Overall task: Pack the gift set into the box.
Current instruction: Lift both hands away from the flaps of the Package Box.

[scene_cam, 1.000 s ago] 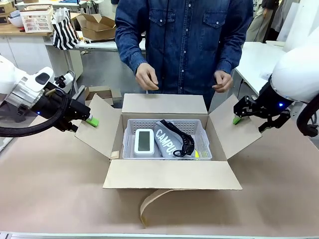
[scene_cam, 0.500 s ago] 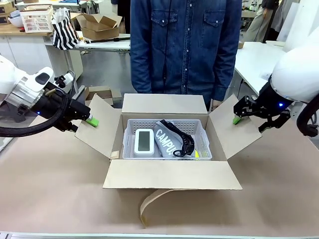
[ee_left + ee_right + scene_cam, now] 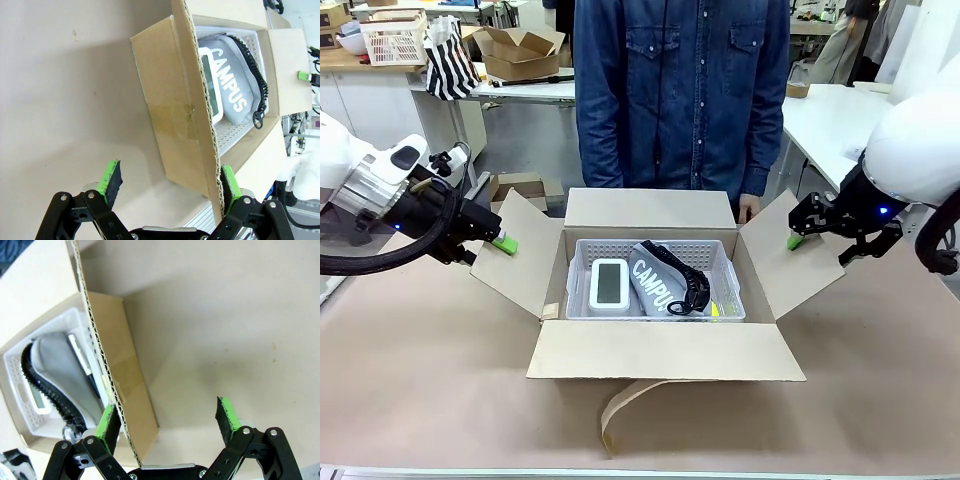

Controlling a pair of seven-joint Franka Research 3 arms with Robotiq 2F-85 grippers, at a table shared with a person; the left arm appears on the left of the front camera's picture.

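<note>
Your table [image 3: 410,390], papered in brown, carries the box [image 3: 665,352] at its middle with all four flaps thrown outward. A person [image 3: 680,90] stands at the far edge. The gift set [image 3: 720,262] already lies on the box floor, square to the walls. It is a white slotted tray holding a grey lettered pouch [image 3: 650,278] and a small white screen device [image 3: 610,283]. By my reading the packing itself is done and closing the flaps is the step in hand.

Your left gripper [image 3: 500,242] sits at the outer edge of the left flap [image 3: 520,262], and your right gripper [image 3: 796,239] at the outer edge of the right flap [image 3: 792,268]. Both claws are spread wide and hold nothing.

Fold the two side flaps inward evenly. Push with one pad rather than pinching, and keep the fingertips above the pouch's zip. Mind the loose tape strip [image 3: 618,405] curling off the near flap toward the table's near edge, since it could snag.

The wrist views tell you what the front view cannot. Each flap's corrugated edge runs between the pads, close against one pad, so you already straddle the cardboard. The front view lets you compare the tilt of the two flaps side by side, which neither wrist view allows.
</note>
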